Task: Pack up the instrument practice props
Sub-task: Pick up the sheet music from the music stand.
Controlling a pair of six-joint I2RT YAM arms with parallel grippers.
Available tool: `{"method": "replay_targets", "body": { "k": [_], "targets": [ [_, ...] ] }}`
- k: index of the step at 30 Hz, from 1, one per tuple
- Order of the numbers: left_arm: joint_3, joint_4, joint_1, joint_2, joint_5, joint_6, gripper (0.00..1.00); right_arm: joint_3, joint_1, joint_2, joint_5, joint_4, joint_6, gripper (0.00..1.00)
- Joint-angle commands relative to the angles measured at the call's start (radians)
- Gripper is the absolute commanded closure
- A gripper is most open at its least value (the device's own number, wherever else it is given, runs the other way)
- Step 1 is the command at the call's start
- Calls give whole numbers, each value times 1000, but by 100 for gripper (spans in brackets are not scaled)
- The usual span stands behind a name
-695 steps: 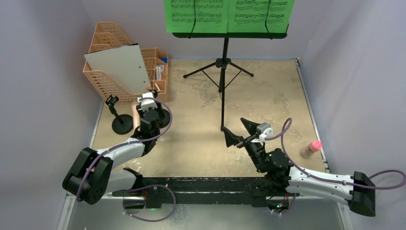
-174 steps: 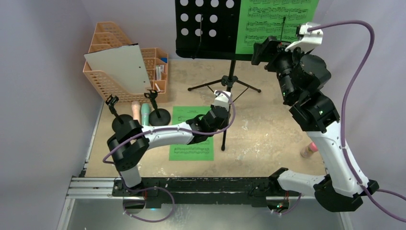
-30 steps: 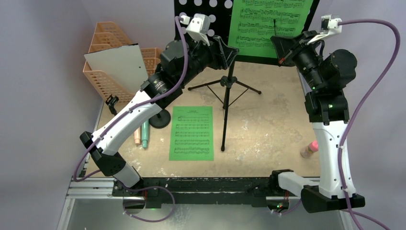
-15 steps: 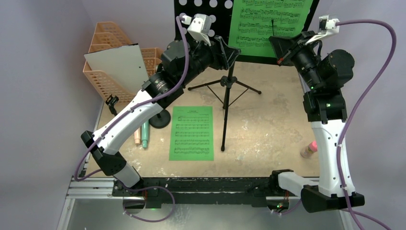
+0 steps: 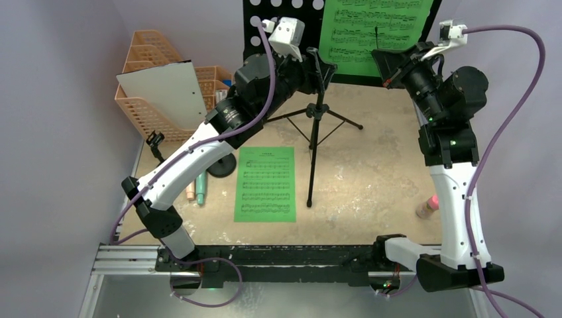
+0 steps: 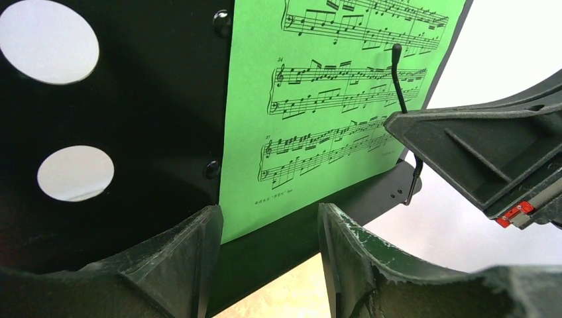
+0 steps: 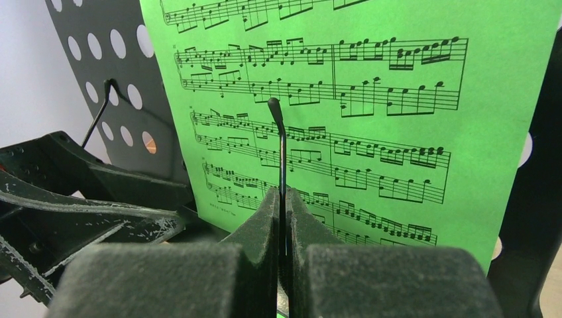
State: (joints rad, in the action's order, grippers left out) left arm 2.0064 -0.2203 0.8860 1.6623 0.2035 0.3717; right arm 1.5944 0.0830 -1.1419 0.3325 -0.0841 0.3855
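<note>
Green pages split

One green sheet-music page (image 5: 265,184) lay flat on the table (image 5: 371,172). Left gripper (image 6: 268,213) gaped by the second green page (image 6: 331,99) on the black hole-punched music desk (image 6: 132,99); right gripper (image 7: 283,195) pinched its thin black wire retainer (image 7: 281,132).

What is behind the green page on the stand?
The black punched desk backs the green page; its holes show beside it. Directly behind the paper is covered. Right claw pinches the wire clip in front.
</note>
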Motion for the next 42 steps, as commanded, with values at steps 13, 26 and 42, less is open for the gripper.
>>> {"method": "replay_targets", "body": {
  "k": [13, 26, 42],
  "targets": [
    [41, -7, -7, 19, 111, -63, 42, -20, -5, -14, 20, -4, -2, 100],
    [75, 4, -7, 66, 15, -19, 42, -39, -5, -25, 48, 13, 16, 100],
    [-22, 77, -6, -11, 29, -32, 42, -22, -4, -25, 39, -8, 14, 85]
  ]
}}
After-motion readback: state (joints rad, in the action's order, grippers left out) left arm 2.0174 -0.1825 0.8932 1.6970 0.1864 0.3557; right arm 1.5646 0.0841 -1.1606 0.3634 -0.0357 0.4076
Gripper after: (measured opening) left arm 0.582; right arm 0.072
